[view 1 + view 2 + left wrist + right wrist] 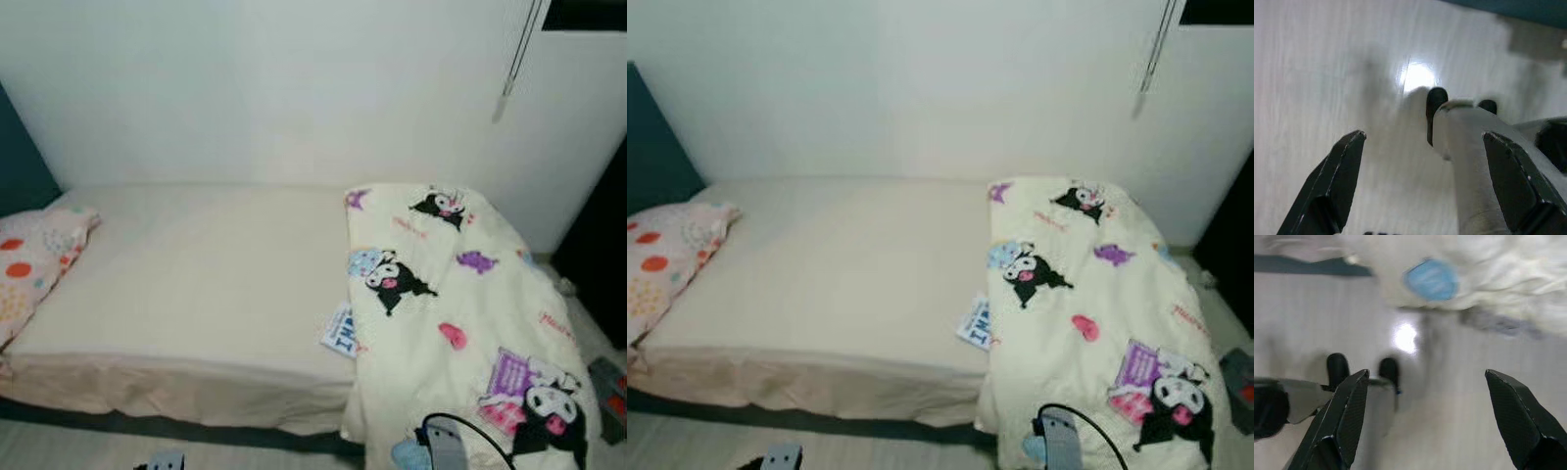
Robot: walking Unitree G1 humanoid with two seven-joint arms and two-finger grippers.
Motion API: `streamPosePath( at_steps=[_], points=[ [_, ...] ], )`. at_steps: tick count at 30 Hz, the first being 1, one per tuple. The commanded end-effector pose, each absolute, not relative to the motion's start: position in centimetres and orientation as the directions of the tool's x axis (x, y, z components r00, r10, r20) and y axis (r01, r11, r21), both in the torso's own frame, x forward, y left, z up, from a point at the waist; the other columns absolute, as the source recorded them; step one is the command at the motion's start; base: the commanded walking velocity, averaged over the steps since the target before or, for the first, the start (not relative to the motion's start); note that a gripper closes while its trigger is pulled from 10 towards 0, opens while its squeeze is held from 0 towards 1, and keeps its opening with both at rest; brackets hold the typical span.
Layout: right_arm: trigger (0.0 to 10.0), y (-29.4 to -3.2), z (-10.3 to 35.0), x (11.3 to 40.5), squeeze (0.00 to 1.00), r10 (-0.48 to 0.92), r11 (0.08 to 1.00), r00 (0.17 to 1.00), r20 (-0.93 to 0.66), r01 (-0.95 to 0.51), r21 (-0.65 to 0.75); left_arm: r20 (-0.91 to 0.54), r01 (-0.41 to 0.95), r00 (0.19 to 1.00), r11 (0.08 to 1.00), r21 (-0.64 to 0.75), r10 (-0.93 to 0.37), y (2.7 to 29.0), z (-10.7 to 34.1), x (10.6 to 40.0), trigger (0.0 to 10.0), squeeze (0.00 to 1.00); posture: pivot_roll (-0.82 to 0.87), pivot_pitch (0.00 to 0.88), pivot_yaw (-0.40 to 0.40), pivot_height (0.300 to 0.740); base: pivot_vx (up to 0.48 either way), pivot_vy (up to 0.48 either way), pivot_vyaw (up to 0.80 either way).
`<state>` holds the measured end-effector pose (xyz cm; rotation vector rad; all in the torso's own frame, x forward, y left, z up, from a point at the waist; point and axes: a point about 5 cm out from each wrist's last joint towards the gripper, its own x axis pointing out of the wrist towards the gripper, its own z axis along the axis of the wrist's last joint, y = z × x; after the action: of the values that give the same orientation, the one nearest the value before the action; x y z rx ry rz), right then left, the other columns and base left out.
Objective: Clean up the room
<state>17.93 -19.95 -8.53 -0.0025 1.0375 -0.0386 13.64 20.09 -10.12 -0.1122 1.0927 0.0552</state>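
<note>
Head views: a low bed (196,284) with a cream sheet stands against the white far wall (274,88). A cartoon-print blanket (460,323) covers the bed's right end and hangs over its near edge. A spotted pillow (34,259) lies at the left end. A blue-and-white packet (340,331) rests on the sheet, touching the blanket's left edge. A cord (514,59) hangs at far right.

Left wrist view: the left gripper (1425,181) hangs over pale wood floor (1312,73), fingers spread, grasping nothing.

Right wrist view: the right gripper (1427,416) hangs released above the floor, near the blanket's hanging hem.
</note>
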Motion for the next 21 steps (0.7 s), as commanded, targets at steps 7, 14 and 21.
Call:
streamPosePath(
  at_steps=[7,14,21],
  points=[
    [10.0,-19.71,-8.78,17.46,0.00,-0.020,1.000,0.495,-0.869,0.024,-0.010,-0.879,-0.106,0.476,0.992,-0.064,-0.006,19.96,-9.96,14.13,10.0,0.00,-0.02,0.000,-0.013,0.740,0.000,0.000,0.00],
    [10.0,-19.51,-8.79,17.49,0.00,-0.012,1.000,0.496,-0.868,0.014,-0.006,-0.878,-0.093,0.479,0.994,-0.063,-0.011,19.97,-9.93,14.19,10.0,0.00,-0.02,0.000,-0.008,0.740,0.000,0.000,0.00],
    [10.0,-19.19,-8.73,17.63,0.00,0.013,0.999,0.517,-0.856,0.025,0.031,-0.877,-0.094,0.481,0.994,-0.062,-0.010,20.04,-9.93,14.15,10.0,0.00,-0.02,0.000,-0.005,0.740,0.317,0.000,0.00]
  ],
)
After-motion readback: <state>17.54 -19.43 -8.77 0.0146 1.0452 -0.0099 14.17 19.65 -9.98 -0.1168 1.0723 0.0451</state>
